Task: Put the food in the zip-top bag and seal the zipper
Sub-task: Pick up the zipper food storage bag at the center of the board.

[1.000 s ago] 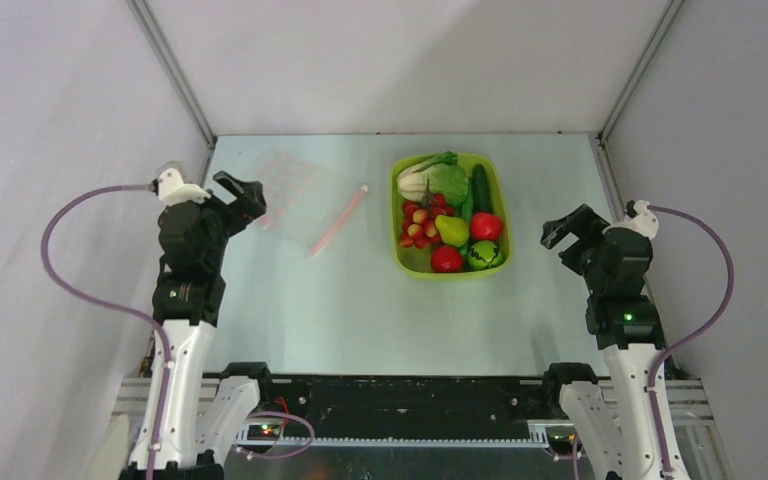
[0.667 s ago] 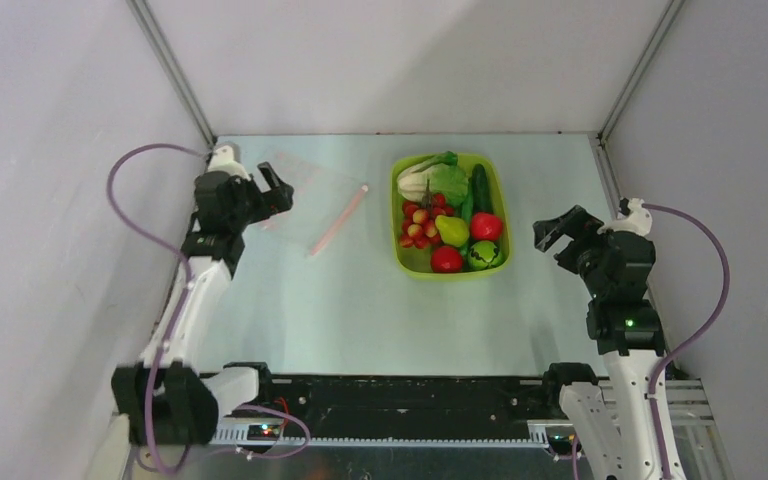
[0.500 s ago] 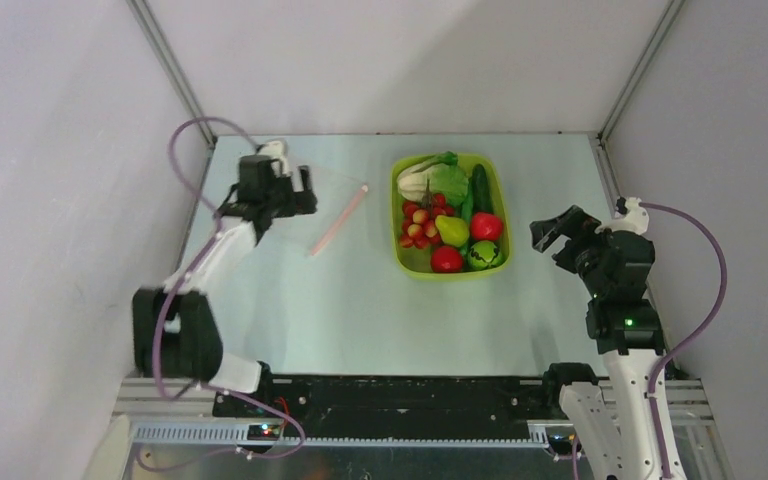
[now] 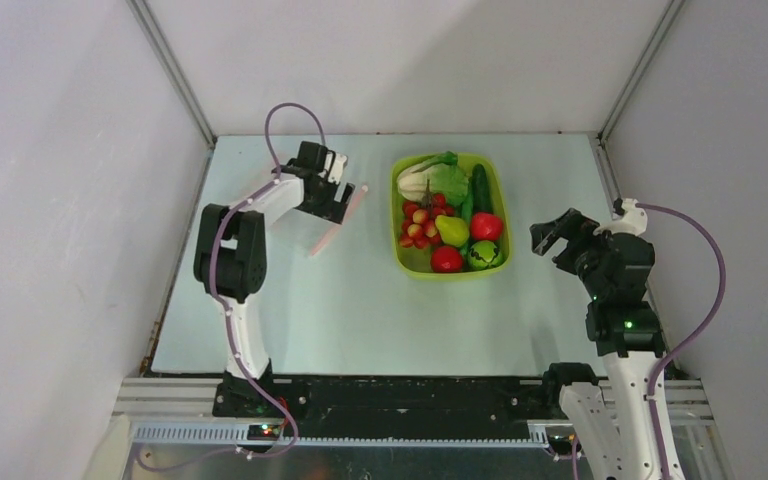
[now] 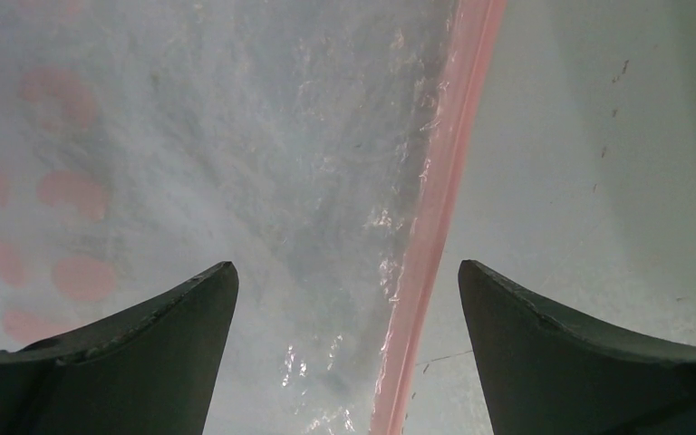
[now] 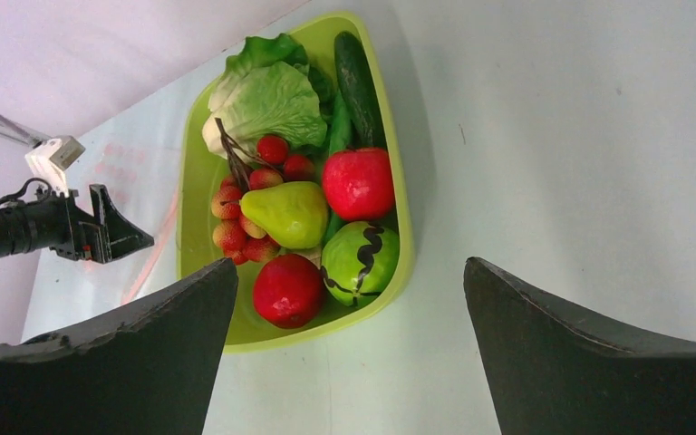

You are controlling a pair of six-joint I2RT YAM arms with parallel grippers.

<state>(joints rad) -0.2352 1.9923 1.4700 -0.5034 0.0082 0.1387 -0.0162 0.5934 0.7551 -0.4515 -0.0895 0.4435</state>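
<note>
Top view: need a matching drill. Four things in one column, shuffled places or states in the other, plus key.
A. left gripper
B. right gripper
C. cucumber
D. pear

1. yellow-green, middle of the tray
2. open, over the zipper of the bag
3. open, right of the tray, apart from it
4. dark green, far right corner of the tray

Pairs: A-2, B-3, C-4, D-1

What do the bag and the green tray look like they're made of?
Bag: thin clear plastic film, glossy; its wrinkles glint and the table shows through. Tray: probably rigid moulded plastic, smooth lime green with a soft sheen on its wall.
</note>
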